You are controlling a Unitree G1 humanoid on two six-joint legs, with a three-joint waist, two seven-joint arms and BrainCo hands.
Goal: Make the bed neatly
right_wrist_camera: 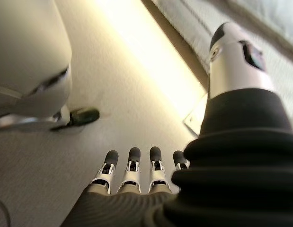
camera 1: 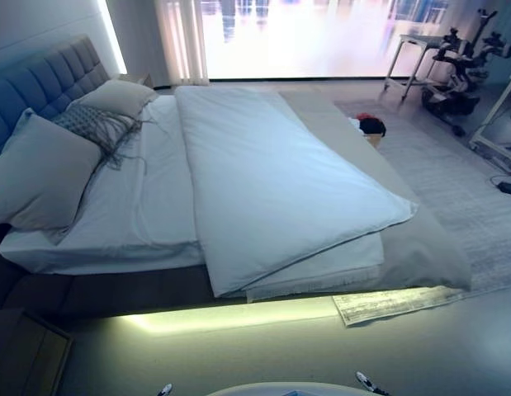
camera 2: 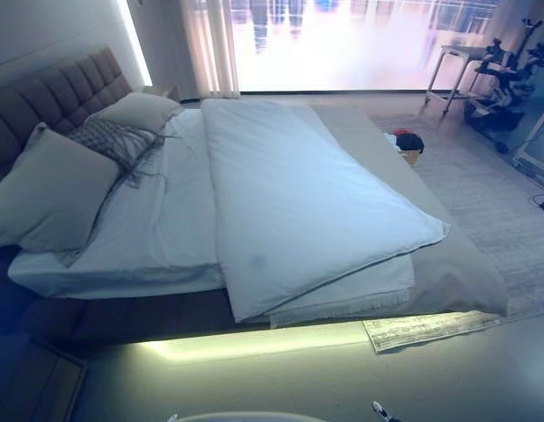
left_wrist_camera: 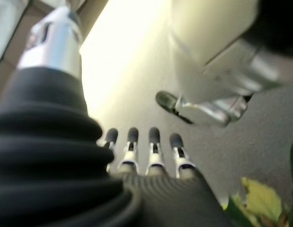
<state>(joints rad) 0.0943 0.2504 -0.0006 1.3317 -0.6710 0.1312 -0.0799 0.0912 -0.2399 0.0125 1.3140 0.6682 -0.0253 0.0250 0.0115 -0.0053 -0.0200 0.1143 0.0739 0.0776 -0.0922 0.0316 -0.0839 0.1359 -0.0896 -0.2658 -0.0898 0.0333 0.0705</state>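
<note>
A bed (camera 1: 98, 285) with a grey tufted headboard (camera 1: 49, 78) stands before me. A white duvet (camera 1: 272, 181) lies folded over its middle and right part, skewed, with one corner hanging near the front edge. A grey blanket (camera 1: 420, 239) lies under it at the foot. Two pillows (camera 1: 40, 177) and a fringed grey cushion (camera 1: 94, 128) lie at the head. My left hand (left_wrist_camera: 146, 153) and right hand (right_wrist_camera: 137, 175) hang low over the floor, fingers straight, holding nothing.
A wooden nightstand (camera 1: 28, 355) stands at the lower left. A patterned rug (camera 1: 453, 177) lies to the right of the bed, with a basket of red and dark things (camera 1: 369, 126) on it. An exercise bike (camera 1: 461, 70) and a white table (camera 1: 416, 58) stand by the window.
</note>
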